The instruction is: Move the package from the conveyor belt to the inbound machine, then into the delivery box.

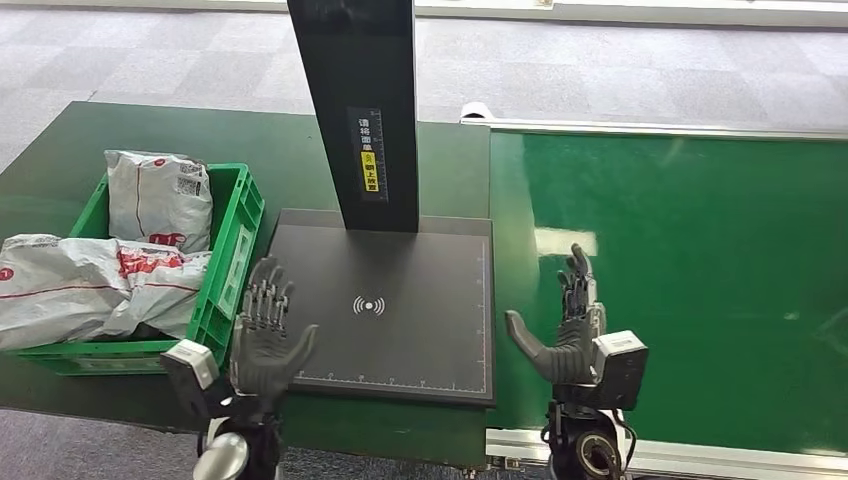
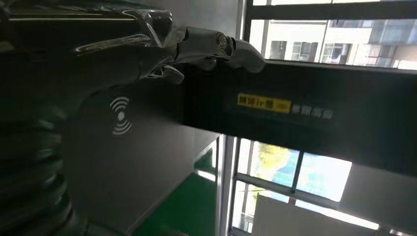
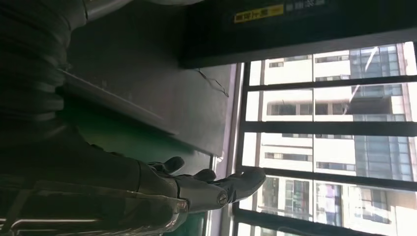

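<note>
Far left on the dark green table (image 1: 60,130): green delivery box (image 1: 240,230), holding white plastic-wrapped packages (image 1: 100,275) with red print, crumpled; one more upright at the back, barcode label on its top corner. Just right of the crate, left hand (image 1: 268,345) raised palm-forward over the near left corner of the inbound machine (image 1: 400,320), fingers spread and upright, thumb out to the right, grasping nothing. Black flat scan plate with white wireless mark in the middle, black post (image 1: 360,110) rising behind with a yellow label. Beyond the plate's right edge, right hand (image 1: 570,335) upright over the green conveyor belt (image 1: 700,280), fingers straight and released, thumb pointing left toward the plate, empty. Belt surface glossy with window glare
</note>
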Tool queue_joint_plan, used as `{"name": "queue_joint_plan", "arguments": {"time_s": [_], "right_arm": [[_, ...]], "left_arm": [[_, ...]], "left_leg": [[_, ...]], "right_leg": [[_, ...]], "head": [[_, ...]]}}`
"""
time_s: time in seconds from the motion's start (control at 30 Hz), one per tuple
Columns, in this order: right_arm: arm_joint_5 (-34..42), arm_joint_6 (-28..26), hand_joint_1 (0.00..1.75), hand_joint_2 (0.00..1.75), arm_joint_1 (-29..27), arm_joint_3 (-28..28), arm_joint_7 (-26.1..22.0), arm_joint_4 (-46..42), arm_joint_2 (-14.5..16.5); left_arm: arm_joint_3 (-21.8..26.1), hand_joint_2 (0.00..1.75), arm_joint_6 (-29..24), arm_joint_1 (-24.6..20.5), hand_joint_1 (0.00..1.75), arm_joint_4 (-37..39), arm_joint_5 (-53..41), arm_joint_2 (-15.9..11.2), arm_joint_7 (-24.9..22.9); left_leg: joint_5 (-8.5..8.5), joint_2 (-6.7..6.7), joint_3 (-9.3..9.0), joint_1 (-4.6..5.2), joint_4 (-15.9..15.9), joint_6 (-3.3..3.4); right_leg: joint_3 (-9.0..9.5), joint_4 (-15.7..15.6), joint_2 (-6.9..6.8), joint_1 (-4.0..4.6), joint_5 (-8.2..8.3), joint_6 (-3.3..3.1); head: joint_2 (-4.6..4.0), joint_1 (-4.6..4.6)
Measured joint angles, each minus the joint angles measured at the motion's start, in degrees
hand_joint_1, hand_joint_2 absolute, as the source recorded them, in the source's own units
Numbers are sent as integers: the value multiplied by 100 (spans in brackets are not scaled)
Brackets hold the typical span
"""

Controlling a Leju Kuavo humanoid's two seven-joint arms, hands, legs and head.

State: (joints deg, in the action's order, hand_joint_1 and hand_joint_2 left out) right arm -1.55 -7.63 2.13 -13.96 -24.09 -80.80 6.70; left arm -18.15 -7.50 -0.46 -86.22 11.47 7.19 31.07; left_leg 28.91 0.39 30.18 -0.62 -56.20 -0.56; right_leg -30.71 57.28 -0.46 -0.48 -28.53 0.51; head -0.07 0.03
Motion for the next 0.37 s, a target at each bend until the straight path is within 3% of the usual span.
{"name": "queue_joint_plan", "arguments": {"time_s": [0.13, 0.37], "right_arm": [[25, 35, 0, 175, -52, -371, 5, 269, 70], [31, 36, 0, 175, -120, -558, 25, 447, 107]], "left_arm": [[-466, 175, -165, 162, 0, 142, -302, 104, -27], [-626, 175, -178, 241, 0, 280, -384, 123, -56]], "left_leg": [[0, 0, 3, -3, 1, -1], [0, 1, 9, -4, 2, -1]], "right_leg": [[-5, 1, 1, 3, 0, 0], [-9, 1, 1, 5, -1, -1]], "head": [[0, -1], [0, -1]]}}
